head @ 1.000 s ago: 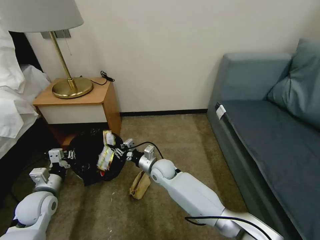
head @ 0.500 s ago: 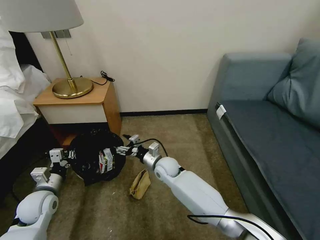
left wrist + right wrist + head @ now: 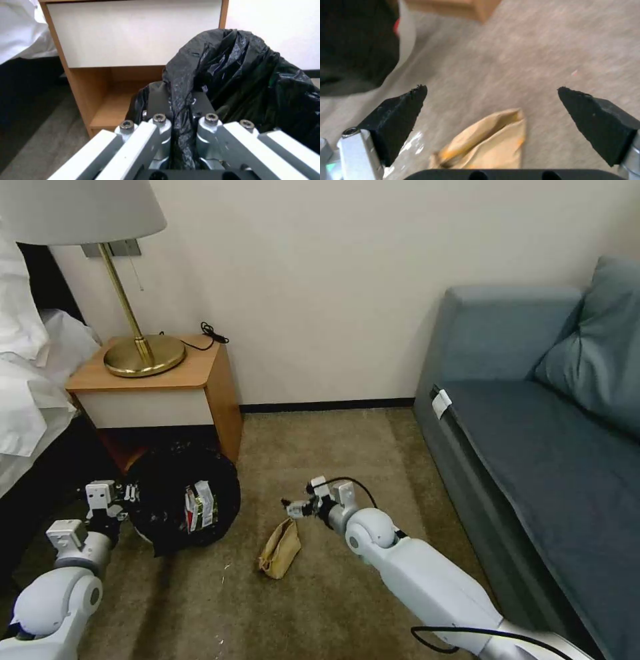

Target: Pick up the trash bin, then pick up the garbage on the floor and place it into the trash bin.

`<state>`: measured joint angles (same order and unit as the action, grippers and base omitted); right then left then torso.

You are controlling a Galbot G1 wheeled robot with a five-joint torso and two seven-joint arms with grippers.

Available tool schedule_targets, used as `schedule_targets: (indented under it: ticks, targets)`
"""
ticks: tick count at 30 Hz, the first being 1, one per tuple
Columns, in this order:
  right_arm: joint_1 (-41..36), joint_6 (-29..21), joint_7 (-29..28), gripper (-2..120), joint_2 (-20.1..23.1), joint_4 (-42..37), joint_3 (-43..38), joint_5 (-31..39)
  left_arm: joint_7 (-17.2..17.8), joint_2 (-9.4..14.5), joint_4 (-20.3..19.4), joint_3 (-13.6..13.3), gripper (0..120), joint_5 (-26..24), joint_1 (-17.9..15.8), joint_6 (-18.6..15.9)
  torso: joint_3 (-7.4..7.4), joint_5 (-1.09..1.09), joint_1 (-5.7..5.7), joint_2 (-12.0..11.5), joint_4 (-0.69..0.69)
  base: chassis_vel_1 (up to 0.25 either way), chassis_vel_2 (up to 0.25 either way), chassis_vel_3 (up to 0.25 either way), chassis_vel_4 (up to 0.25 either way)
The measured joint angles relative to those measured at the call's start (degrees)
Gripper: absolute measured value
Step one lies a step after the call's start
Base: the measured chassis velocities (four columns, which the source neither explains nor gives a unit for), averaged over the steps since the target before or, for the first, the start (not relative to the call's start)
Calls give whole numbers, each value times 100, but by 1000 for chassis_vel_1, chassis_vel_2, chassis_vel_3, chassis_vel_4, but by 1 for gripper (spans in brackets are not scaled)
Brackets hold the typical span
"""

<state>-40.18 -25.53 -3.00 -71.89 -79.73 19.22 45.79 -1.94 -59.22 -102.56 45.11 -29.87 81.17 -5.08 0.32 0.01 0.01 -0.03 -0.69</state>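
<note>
The trash bin (image 3: 167, 493), lined with a black bag, hangs just above the carpet in front of the nightstand. My left gripper (image 3: 132, 492) is shut on its bagged rim (image 3: 181, 110). Red-and-white and yellow-green wrappers (image 3: 199, 505) lie inside the bin. A crumpled tan paper bag (image 3: 280, 548) lies on the carpet right of the bin. My right gripper (image 3: 295, 508) hovers open and empty just above and behind it. In the right wrist view the paper bag (image 3: 486, 142) lies below the spread fingers (image 3: 400, 112), with the bin (image 3: 353, 50) off to one side.
A wooden nightstand (image 3: 160, 380) with a brass lamp (image 3: 140, 353) stands behind the bin, and a bed with white linen (image 3: 27, 380) lies at the left. A blue sofa (image 3: 533, 433) fills the right side. Open carpet (image 3: 347, 447) lies between them.
My right gripper let the wrapper drop into the bin, then drew back to the right and down over the paper bag. The bin, still held, shifted slightly left.
</note>
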Motion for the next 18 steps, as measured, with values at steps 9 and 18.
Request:
schedule_targets:
  ticks: [9,18]
  targets:
    - [-4,-288,279,100,73,167,268,148,10,-43,-61,2,5,61,67,-23,0,-1,0,0,0,0,0,0,0]
    - [-35,-279,734,100,-104,574,344,-23,-1,-144,-73,-23,5,164,141,17,0,-1,0,0,0,0,0,0,0]
